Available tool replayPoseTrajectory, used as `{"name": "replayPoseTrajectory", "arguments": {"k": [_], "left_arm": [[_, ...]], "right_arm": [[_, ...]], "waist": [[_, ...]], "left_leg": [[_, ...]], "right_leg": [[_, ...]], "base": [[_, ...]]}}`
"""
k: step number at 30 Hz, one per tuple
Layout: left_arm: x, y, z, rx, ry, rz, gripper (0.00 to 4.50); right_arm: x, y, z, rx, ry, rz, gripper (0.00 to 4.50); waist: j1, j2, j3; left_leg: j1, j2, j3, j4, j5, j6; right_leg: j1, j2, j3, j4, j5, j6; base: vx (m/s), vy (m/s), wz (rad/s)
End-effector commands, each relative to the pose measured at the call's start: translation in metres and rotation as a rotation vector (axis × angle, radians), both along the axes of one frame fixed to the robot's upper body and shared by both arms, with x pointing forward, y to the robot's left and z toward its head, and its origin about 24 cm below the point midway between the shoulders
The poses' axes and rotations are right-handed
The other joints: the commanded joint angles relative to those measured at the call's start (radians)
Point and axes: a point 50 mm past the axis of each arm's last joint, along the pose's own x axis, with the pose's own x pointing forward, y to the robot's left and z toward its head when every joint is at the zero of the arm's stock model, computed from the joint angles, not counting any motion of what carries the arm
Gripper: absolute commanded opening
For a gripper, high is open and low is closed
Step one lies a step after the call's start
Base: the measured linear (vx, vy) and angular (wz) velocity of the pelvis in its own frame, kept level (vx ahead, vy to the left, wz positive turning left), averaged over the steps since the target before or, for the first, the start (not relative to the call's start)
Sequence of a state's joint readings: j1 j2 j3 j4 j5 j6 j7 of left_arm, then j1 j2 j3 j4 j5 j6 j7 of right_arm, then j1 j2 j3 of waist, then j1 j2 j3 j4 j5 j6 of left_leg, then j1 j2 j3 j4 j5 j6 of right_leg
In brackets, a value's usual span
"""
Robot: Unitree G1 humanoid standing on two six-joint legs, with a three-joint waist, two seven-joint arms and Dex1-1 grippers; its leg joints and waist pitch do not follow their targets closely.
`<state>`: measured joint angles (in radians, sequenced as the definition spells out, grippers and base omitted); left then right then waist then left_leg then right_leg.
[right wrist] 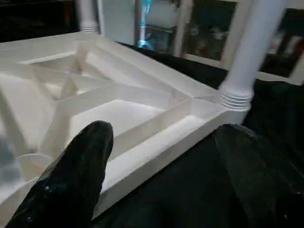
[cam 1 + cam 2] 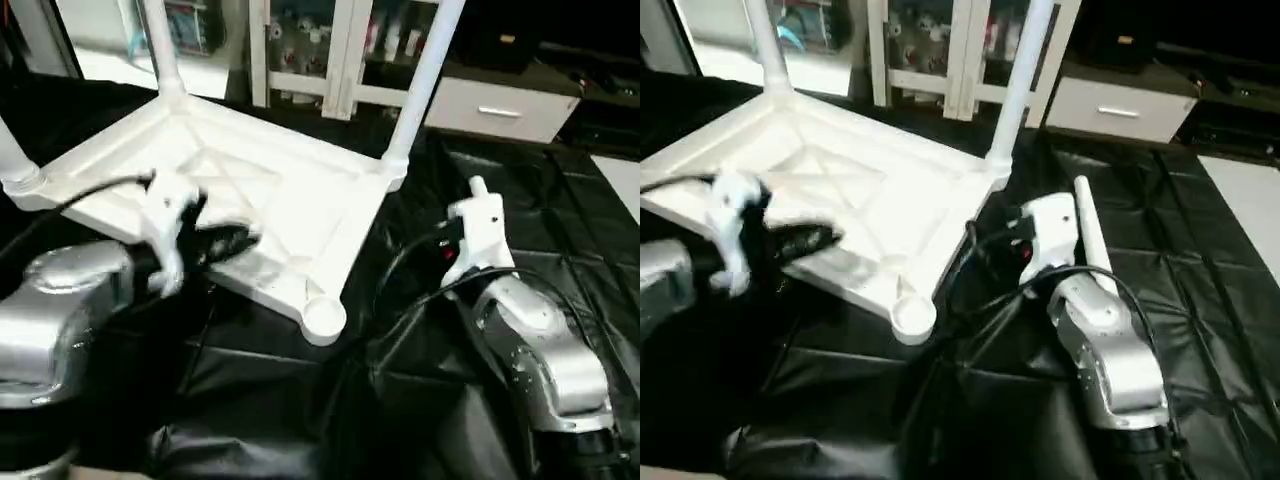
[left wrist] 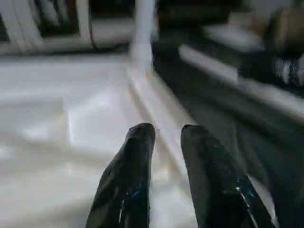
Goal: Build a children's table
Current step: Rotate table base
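The children's table tabletop (image 2: 300,190) lies upside down on the black cloth, X-ribs up. Three white legs stand in its corner sockets: one at the left (image 2: 12,160), one at the back (image 2: 160,50), one at the right (image 2: 420,80). The near corner socket (image 2: 323,316) stands empty. My left gripper (image 2: 235,240) hovers over the tabletop's near edge, fingers (image 3: 137,156) a narrow gap apart with nothing between them. My right gripper (image 1: 166,133) is wide open and empty, off the tabletop's right edge below the right leg. A white tapered leg (image 2: 1087,235) lies beside my right wrist.
Black cloth (image 2: 560,250) covers the work table, creased in front. Black cables (image 2: 400,260) run from both wrists across it. A white shelf unit (image 2: 330,50) and a low drawer cabinet (image 2: 500,108) stand behind the table.
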<state>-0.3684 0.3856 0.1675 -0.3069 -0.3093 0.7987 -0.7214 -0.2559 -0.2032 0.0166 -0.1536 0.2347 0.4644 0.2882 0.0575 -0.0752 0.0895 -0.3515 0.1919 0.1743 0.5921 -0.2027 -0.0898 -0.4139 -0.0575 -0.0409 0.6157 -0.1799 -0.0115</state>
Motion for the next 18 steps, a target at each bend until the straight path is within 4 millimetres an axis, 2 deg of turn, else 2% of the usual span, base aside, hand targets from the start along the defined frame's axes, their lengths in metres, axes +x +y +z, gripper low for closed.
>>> {"name": "replayPoseTrajectory", "arguments": {"k": [1, 3, 4, 5, 6, 7, 8, 13, 18], "left_arm": [[0.014, -0.015, -0.002, -0.104, -0.120, 0.208, 1.28], [0.016, -0.026, -0.012, -0.119, -0.121, 0.260, 1.28], [0.017, -0.028, -0.016, -0.112, -0.116, 0.284, 1.28], [0.018, -0.029, -0.021, -0.068, -0.123, 0.306, 1.28], [0.019, -0.029, -0.021, -0.065, -0.124, 0.307, 1.28], [0.020, -0.032, -0.030, 0.005, -0.137, 0.315, 1.28], [0.020, -0.032, -0.031, 0.006, -0.137, 0.315, 1.28], [0.022, -0.033, -0.032, -0.007, -0.151, 0.341, 1.28], [0.022, -0.033, -0.032, -0.007, -0.151, 0.341, 1.28]], "right_arm": [[0.003, -0.005, -0.003, 0.031, 0.010, -0.077, 3.78], [0.003, -0.004, -0.004, 0.041, 0.017, -0.084, 3.78], [0.003, -0.003, -0.004, 0.041, 0.016, -0.085, 3.78], [0.003, -0.002, -0.004, 0.043, 0.015, -0.086, 3.78], [0.003, -0.002, -0.004, 0.043, 0.015, -0.086, 3.78], [0.003, 0.000, -0.004, 0.046, 0.016, -0.085, 3.78], [0.003, 0.000, -0.004, 0.046, 0.016, -0.085, 3.78], [0.002, 0.002, -0.007, 0.062, 0.056, -0.066, 3.78], [0.002, 0.002, -0.007, 0.062, 0.056, -0.066, 3.78]], "waist": [[-0.001, 0.014, -0.071], [0.000, 0.012, -0.073], [0.001, 0.010, -0.076], [0.003, 0.020, -0.079], [0.001, 0.016, -0.078], [-0.001, 0.013, -0.079], [-0.004, 0.013, -0.078], [-0.005, 0.018, -0.080], [-0.002, 0.018, -0.079]], "left_leg": [[-0.002, 0.029, -0.005, -0.068, -0.126, -0.007], [-0.004, 0.030, -0.006, -0.066, -0.124, 0.000], [-0.003, 0.030, -0.007, -0.066, -0.113, 0.008], [-0.002, 0.029, -0.008, -0.065, -0.100, 0.010], [-0.003, 0.028, -0.008, -0.066, -0.097, 0.013], [-0.004, 0.026, -0.009, -0.065, -0.092, 0.018], [-0.005, 0.027, -0.009, -0.065, -0.094, 0.020], [0.001, 0.030, -0.008, -0.063, -0.095, 0.014], [0.002, 0.029, -0.007, -0.063, -0.107, 0.010]], "right_leg": [[0.059, -0.064, 0.049, -0.065, -0.107, -0.184], [0.061, -0.065, 0.048, -0.066, -0.108, -0.178], [0.061, -0.065, 0.049, -0.064, -0.101, -0.164], [0.061, -0.063, 0.048, -0.060, -0.092, -0.154], [0.060, -0.061, 0.047, -0.063, -0.089, -0.147], [0.061, -0.059, 0.046, -0.063, -0.081, -0.139], [0.061, -0.060, 0.046, -0.064, -0.086, -0.134], [0.056, -0.060, 0.046, -0.058, -0.061, -0.168], [0.056, -0.061, 0.046, -0.058, -0.072, -0.172]], "base": [[0.000, 0.000, 0.00], [0.000, 0.000, 0.00], [0.000, 0.000, 0.00], [0.000, 0.000, 0.00], [0.000, 0.000, 0.00], [0.000, 0.000, 0.00], [0.000, 0.000, 0.00], [0.000, 0.000, 0.00], [0.000, 0.000, 0.00]]}}
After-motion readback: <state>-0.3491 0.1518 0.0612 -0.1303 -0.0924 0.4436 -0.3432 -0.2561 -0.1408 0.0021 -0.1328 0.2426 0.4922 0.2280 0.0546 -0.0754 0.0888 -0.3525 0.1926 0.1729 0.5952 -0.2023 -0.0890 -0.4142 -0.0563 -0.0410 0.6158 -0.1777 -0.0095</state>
